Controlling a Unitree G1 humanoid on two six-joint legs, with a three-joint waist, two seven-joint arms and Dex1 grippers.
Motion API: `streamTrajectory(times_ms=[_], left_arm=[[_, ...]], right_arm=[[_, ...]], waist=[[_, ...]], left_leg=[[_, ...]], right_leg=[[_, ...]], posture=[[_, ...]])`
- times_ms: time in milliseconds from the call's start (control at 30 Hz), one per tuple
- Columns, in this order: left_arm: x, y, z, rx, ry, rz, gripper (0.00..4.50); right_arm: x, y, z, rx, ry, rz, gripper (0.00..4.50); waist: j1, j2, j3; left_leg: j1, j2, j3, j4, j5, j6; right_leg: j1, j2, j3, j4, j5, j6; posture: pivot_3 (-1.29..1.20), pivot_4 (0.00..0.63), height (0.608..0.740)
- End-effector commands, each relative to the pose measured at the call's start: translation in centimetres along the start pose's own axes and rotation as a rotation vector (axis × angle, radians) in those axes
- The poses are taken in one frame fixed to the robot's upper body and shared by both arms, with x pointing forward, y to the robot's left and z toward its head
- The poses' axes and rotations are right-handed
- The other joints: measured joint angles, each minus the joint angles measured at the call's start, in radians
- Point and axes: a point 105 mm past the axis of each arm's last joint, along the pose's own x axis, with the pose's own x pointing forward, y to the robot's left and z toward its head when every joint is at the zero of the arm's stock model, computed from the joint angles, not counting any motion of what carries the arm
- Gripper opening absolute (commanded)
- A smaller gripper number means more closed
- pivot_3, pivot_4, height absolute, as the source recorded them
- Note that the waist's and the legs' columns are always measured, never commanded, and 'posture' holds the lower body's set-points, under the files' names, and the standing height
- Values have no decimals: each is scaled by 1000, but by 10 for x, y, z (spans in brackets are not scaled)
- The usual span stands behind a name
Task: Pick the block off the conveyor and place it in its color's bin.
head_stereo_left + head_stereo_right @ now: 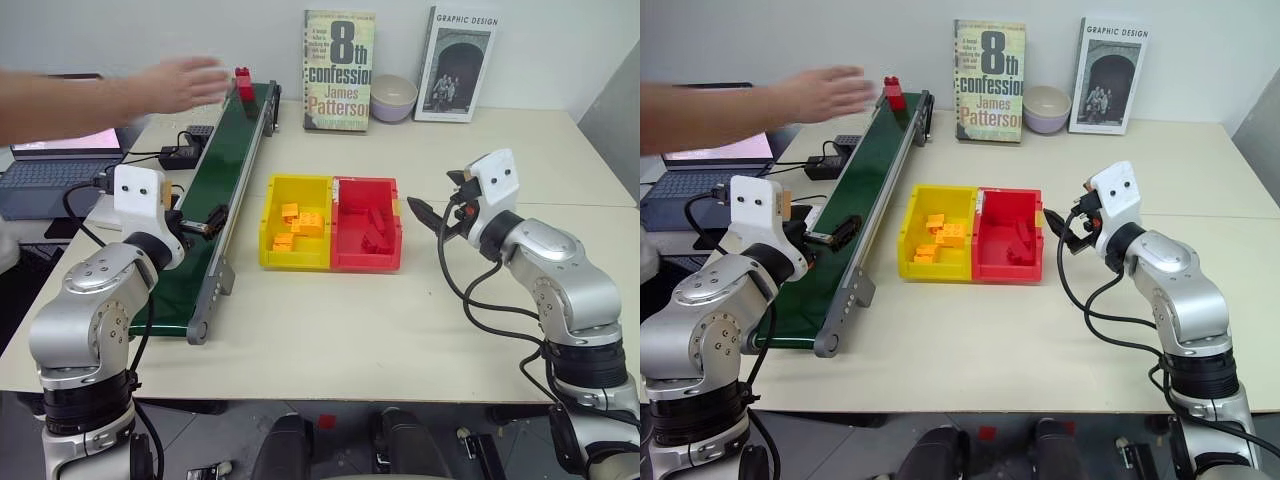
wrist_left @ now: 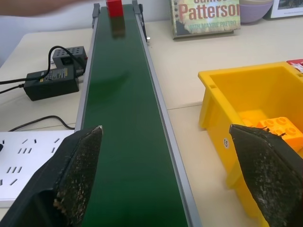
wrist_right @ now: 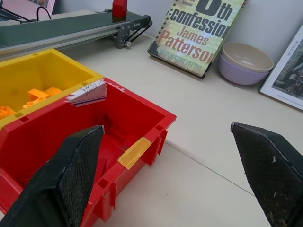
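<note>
A small red block (image 1: 243, 83) stands on the far end of the dark green conveyor (image 1: 235, 150), and it also appears up the belt in the left wrist view (image 2: 114, 8). A person's hand (image 1: 185, 82) hovers just left of it. My left gripper (image 1: 205, 220) hangs open over the near part of the belt, far from the block, with nothing between its fingers (image 2: 78, 170). The red bin (image 1: 366, 260) sits mid-table and holds some red pieces. My right gripper (image 1: 437, 205) is open and empty just right of the bin, pointing toward it (image 3: 142, 151).
A yellow bin (image 1: 296, 262) with orange bricks is joined to the red bin's left side. Two books (image 1: 338, 70) and a lilac bowl (image 1: 393, 97) line the back wall. A laptop (image 1: 50, 175), a power adapter (image 2: 49, 81) and a white power strip (image 2: 28, 161) lie left of the conveyor.
</note>
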Motion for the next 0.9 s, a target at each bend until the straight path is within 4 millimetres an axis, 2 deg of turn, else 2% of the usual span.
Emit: streamTrajectory(times_ms=[33,233,367,700,767,900], left_arm=[[-3,-2,12,32,-38,-12,4457],[-8,-1,11,42,-44,-2,4457],[-15,-1,13,-45,-99,23,4457],[-15,4,6,-73,-119,97,4457],[-14,7,5,-94,-128,110,4457],[-13,11,1,-100,-119,135,4457]], right_arm=[[-6,-4,18,-25,-66,-28,4500],[-7,-7,17,-47,-55,12,4500],[-6,4,27,-61,-92,141,4500],[-13,57,61,-25,-239,586,4500],[-22,76,66,-2,-261,722,4500],[-26,88,72,21,-283,781,4500]], waist=[[0,0,0],[0,0,0],[0,0,0],[0,0,0],[0,0,0],[0,0,0]], left_leg=[[0,0,0,0,0,0],[0,0,0,0,0,0],[0,0,0,0,0,0],[0,1,-1,0,0,0],[0,0,-1,0,0,0],[0,0,-1,0,0,0]], right_leg=[[0,0,0,0,0,0],[0,0,0,0,0,0],[0,0,0,0,0,0],[1,0,0,0,0,0],[1,0,0,0,0,0],[1,0,0,0,0,0]], posture=[[0,150,740],[0,150,740],[0,150,740],[0,150,740],[0,150,740],[0,150,740]])
